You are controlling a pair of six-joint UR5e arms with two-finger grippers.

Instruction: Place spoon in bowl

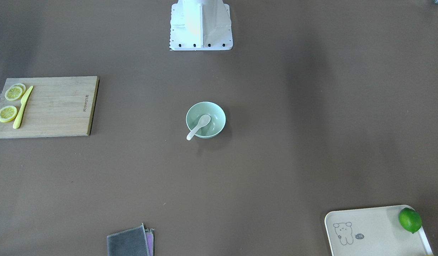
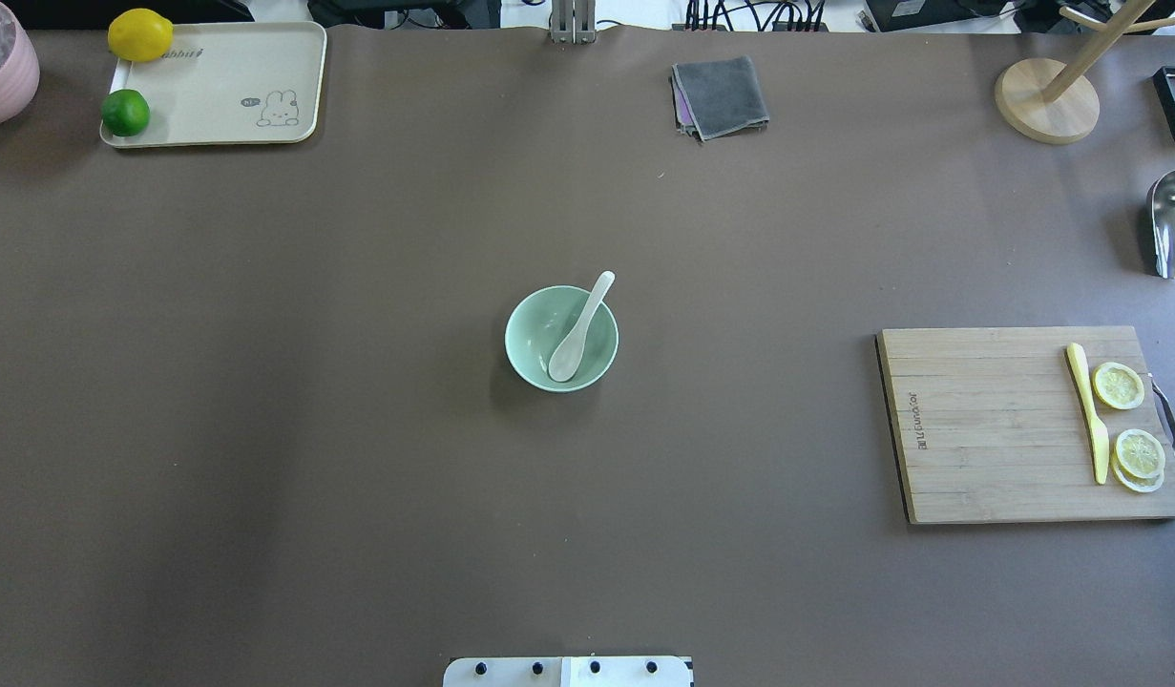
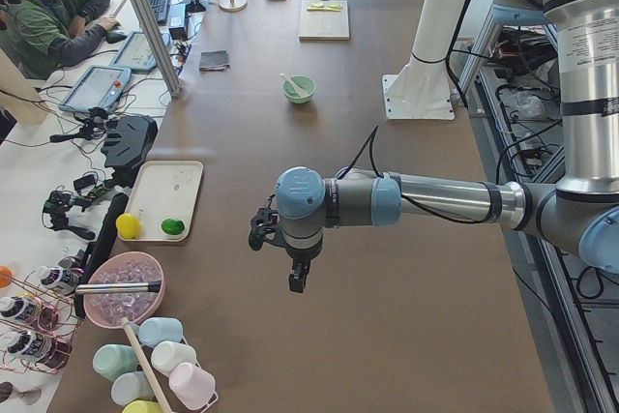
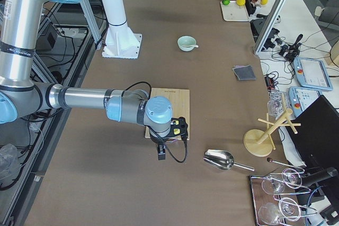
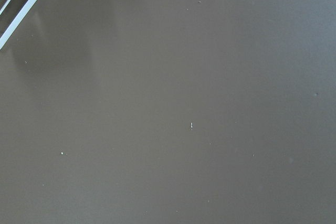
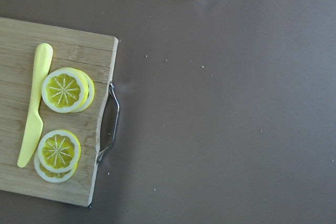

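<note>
The pale mint-green bowl (image 2: 560, 338) stands at the middle of the table; it also shows in the front view (image 1: 205, 119). The small white spoon (image 2: 579, 328) lies inside it, scoop down in the bowl and handle resting over the far rim (image 1: 198, 127). In the side views the bowl (image 3: 298, 88) (image 4: 186, 43) holds the spoon too. My left gripper (image 3: 298, 280) hangs over the table's left end, far from the bowl. My right gripper (image 4: 161, 152) hangs beside the cutting board, far from the bowl. I cannot tell whether either is open or shut.
A wooden cutting board (image 2: 988, 425) with a yellow knife (image 2: 1089, 412) and lemon slices (image 2: 1118, 385) lies at the right. A cream tray (image 2: 234, 72) with a lime (image 2: 126, 113) and a lemon (image 2: 140, 34) is far left. A grey cloth (image 2: 721, 95) lies at the far edge. A metal scoop (image 2: 1174, 224) is far right.
</note>
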